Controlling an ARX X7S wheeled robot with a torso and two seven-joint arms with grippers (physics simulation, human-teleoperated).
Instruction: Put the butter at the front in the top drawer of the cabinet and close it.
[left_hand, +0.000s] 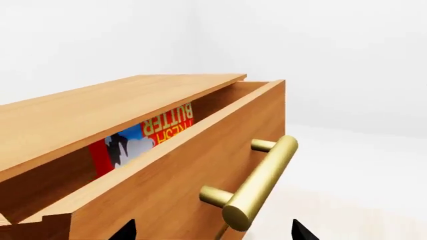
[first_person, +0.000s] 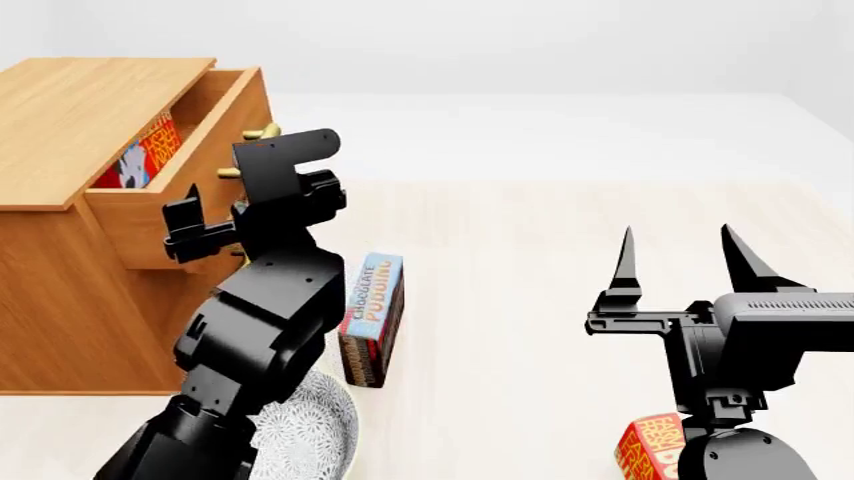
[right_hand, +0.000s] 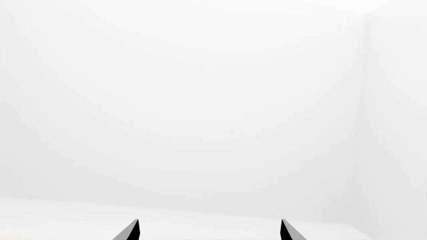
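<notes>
Inside, butter (left_hand: 143, 137) propped on edge.

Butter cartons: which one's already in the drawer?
The butter standing inside the open top drawer, cow panel showing. The other carton lies on the floor under the right arm.

Left claw (first_person: 200, 225) spread wide with arm extended forward; right claw (first_person: 681, 262) spread, pointing upward

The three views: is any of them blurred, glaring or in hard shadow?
Head view: sharp, even light, only faint shadows on the floor beside the chocolate pudding box. Left wrist view: sharp, a soft highlight along the brass handle. Right wrist view: nearly all blank white.
</notes>
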